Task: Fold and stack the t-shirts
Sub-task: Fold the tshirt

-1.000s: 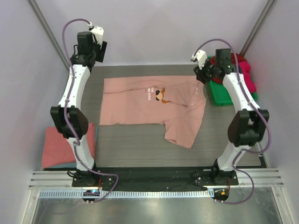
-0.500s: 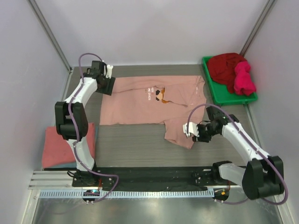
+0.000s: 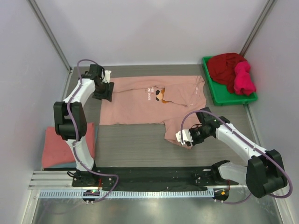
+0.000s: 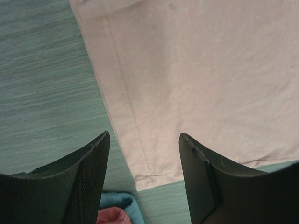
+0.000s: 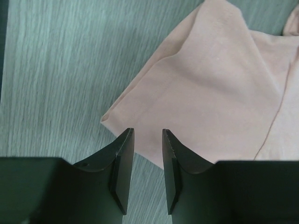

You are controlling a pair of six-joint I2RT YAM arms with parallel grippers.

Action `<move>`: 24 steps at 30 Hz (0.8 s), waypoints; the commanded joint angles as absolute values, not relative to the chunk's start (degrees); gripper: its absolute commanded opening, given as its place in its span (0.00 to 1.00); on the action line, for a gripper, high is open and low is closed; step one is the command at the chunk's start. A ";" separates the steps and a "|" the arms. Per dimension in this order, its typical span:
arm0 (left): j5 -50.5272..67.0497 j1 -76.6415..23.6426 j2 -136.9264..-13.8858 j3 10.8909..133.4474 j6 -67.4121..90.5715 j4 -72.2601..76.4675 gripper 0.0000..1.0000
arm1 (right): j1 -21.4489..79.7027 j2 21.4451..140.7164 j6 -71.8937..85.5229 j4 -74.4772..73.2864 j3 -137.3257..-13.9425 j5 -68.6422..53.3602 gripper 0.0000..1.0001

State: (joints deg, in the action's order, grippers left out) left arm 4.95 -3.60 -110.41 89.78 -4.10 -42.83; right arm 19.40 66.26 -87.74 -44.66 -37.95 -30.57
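- The pink t-shirt [image 3: 135,107] lay spread on the tabletop [image 3: 131,142]. The left hand [image 3: 103,88] hung wide over its left hem, and the right hand [image 3: 183,136] was narrowly parted (holding nothing) at the near sleeve.
- That narrow right hand could catch one layer only and drag the sleeve askew.
- Only the right wrist view showed the sleeve's folded-over corner.

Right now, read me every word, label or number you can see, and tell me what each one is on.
pale pink t-shirt: a few short lines of white lettering beside the orange-brown pixel graphic, the lower line reading "ME OVER", the rest too small and blurred to read.
green bin: no label or marking visible.
Both wrist views: plain cloth and table only, no text.
Nothing else readable in any view.
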 commanded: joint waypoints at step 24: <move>3.52 -1.32 -106.44 89.12 -7.03 -45.09 0.61 | 22.41 74.87 -101.95 -52.12 -38.85 -29.89 0.38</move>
State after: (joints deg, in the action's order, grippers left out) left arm 4.08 -1.74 -108.29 89.67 -6.46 -44.73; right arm 21.63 73.71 -100.40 -53.69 -38.15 -29.52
